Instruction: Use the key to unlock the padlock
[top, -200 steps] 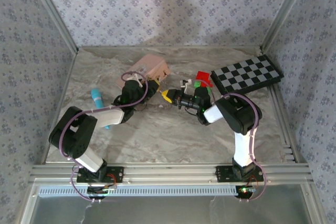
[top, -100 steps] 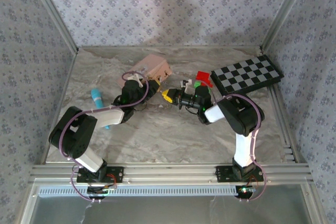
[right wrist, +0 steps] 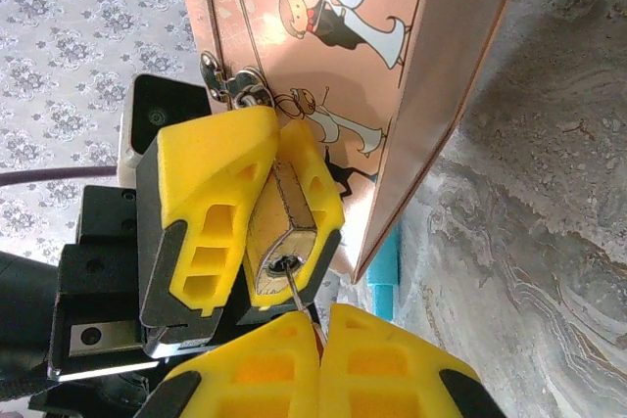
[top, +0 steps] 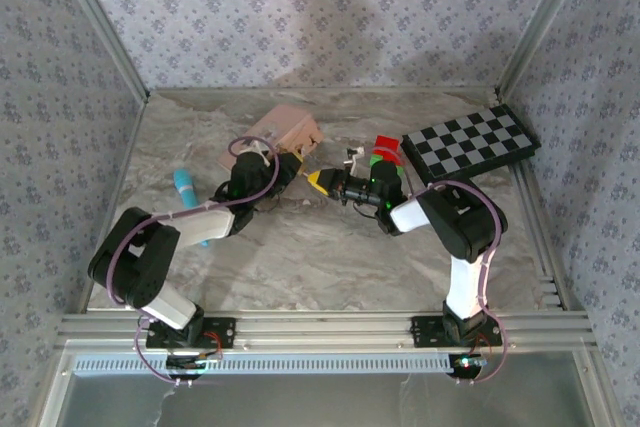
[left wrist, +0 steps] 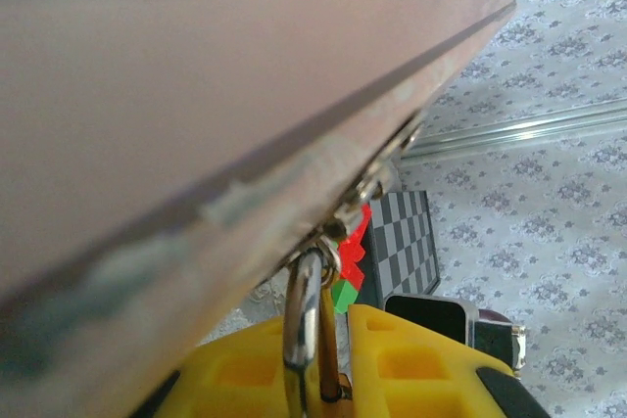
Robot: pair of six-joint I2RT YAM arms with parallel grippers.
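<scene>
At the centre of the right wrist view, the left gripper [right wrist: 263, 217] pinches the padlock [right wrist: 279, 227] hanging from the pink box [right wrist: 392, 66], and the right gripper [right wrist: 321, 340], closed on the key [right wrist: 297, 293] entering its keyhole, could bend it or lose it by twisting off-axis.

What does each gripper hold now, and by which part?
Left gripper: the padlock, by its brass body. Right gripper: the key, by its hidden head end, blade in the keyhole.
</scene>
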